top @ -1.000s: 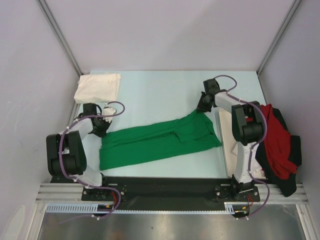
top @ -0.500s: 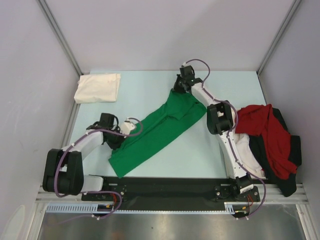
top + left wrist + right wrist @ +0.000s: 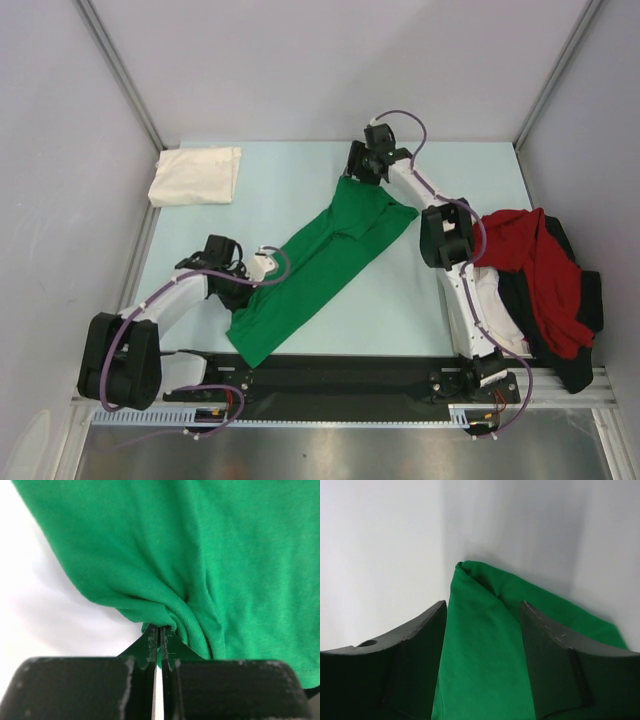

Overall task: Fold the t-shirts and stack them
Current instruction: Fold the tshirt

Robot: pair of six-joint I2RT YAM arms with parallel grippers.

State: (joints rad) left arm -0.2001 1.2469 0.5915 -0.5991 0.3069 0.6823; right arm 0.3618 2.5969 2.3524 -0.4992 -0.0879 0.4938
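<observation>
A bright green t-shirt [image 3: 330, 255] lies stretched on a diagonal across the table, near left to far right. My left gripper [image 3: 258, 280] is shut on a bunched fold of its near-left edge [image 3: 170, 615], fingertips [image 3: 150, 637] pressed together. My right gripper [image 3: 354, 176] hovers open over the shirt's far end [image 3: 480, 655], fingers [image 3: 420, 645] on either side of the cloth without touching it. A folded cream-white t-shirt [image 3: 195, 176] rests at the far left. A red t-shirt [image 3: 535, 265] lies crumpled on a dark one [image 3: 585, 335] at the right edge.
White enclosure walls stand on three sides, with metal posts at the far corners. A white tray [image 3: 506, 315] shows partly under the red and dark pile. The black base rail [image 3: 330, 375] runs along the near edge.
The right gripper carried the shirt's end to the far middle and has opened, letting it go. The left gripper moved nearer and rightward with its edge. The shirt swung from crosswise to diagonal.
</observation>
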